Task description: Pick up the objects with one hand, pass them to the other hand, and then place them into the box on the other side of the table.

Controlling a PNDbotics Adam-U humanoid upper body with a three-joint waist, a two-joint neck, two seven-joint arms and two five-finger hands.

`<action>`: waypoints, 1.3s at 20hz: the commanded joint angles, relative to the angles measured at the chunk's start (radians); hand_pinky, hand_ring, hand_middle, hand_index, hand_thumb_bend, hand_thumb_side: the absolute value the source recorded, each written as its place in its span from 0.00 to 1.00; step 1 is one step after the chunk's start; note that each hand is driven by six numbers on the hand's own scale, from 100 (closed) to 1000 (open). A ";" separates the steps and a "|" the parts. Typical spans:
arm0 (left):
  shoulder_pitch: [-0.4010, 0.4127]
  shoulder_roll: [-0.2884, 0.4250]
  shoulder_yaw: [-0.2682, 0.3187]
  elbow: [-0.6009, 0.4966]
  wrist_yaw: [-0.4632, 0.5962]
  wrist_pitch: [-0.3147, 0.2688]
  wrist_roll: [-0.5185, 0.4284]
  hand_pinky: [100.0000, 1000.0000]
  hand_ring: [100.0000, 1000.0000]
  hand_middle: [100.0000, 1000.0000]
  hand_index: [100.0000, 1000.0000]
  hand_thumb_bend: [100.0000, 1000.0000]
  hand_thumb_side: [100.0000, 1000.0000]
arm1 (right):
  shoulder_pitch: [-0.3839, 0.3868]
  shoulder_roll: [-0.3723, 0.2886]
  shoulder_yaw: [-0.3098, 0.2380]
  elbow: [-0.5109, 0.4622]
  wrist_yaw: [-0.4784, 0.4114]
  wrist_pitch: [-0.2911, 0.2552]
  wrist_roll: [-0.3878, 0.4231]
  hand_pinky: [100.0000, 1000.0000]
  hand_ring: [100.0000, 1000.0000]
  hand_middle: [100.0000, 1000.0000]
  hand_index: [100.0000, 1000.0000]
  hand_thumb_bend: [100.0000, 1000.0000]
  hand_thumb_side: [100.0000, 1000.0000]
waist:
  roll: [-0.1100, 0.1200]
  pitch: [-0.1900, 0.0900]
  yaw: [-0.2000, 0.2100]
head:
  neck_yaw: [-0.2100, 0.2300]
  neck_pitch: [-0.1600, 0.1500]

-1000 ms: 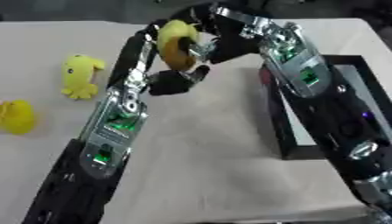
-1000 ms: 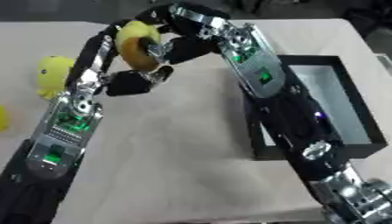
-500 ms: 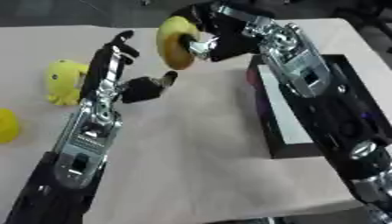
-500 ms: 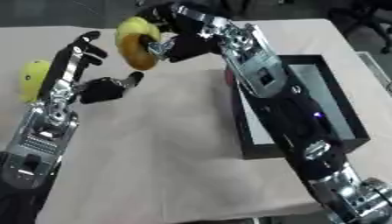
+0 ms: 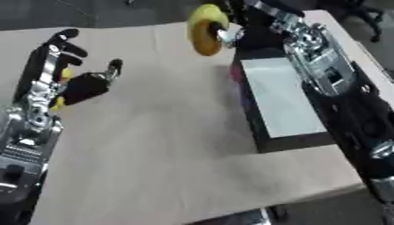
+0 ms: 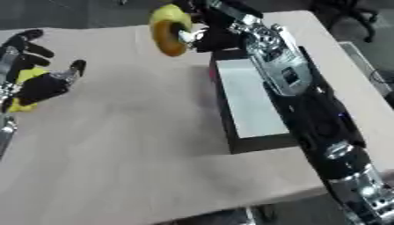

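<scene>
**Spotter:** Where's the toy right now?

**Me:** In my right hand (image 5: pixel 231 33), up at about twelve o'clock in the left eye view. My fingers are curled round a yellow rounded soft toy (image 5: pixel 204 28), its underside shading to orange-brown. It hangs in the air off the table (image 5: pixel 162 145), just beyond the far-left corner of the box.

**Spotter:** And the box?

**Me:** The black box (image 6: pixel 231 132) lies at roughly three o'clock, under my right forearm. It has dark walls and a pale floor. The rounded toy is at eleven o'clock from the box, beside its far left corner and not over the pale floor.

**Spotter:** What's your left hand doing?

**Me:** My left hand (image 5: pixel 81 85) is out at nine o'clock, open and holding nothing: fingers bent, tips pointing toward three, thumb sticking out toward two o'clock. It's well apart from the right hand, with bare tan tabletop between them.

**Spotter:** Anything else over there?

**Me:** A second yellow toy (image 6: pixel 27 77) shows behind the palm of my left hand, best seen in the right eye view at nine o'clock. It's mostly hidden by the hand, so I can't tell its shape, or whether the hand touches it.
</scene>
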 commanded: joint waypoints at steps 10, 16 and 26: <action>0.067 0.253 0.069 -0.163 0.207 0.000 0.154 0.83 0.65 0.60 0.91 0.29 0.26 | 0.235 -0.222 -0.100 0.053 0.067 -0.045 -0.136 0.94 1.00 0.92 0.48 0.00 0.13 | 0.019 -0.038 -0.010 | -0.018 -0.023; 0.089 0.276 0.080 -0.192 0.266 -0.020 0.226 0.83 0.65 0.60 0.90 0.30 0.27 | 0.289 -0.246 -0.090 0.124 0.181 -0.100 -0.121 0.93 1.00 1.00 0.71 0.00 0.15 | 0.022 -0.038 -0.006 | -0.030 -0.039; 0.101 0.288 0.089 -0.199 0.291 -0.019 0.254 0.84 0.65 0.61 0.90 0.30 0.29 | 0.312 -0.248 -0.116 0.179 0.463 -0.236 -0.048 1.00 1.00 1.00 1.00 0.00 0.16 | 0.021 -0.037 -0.002 | -0.028 -0.038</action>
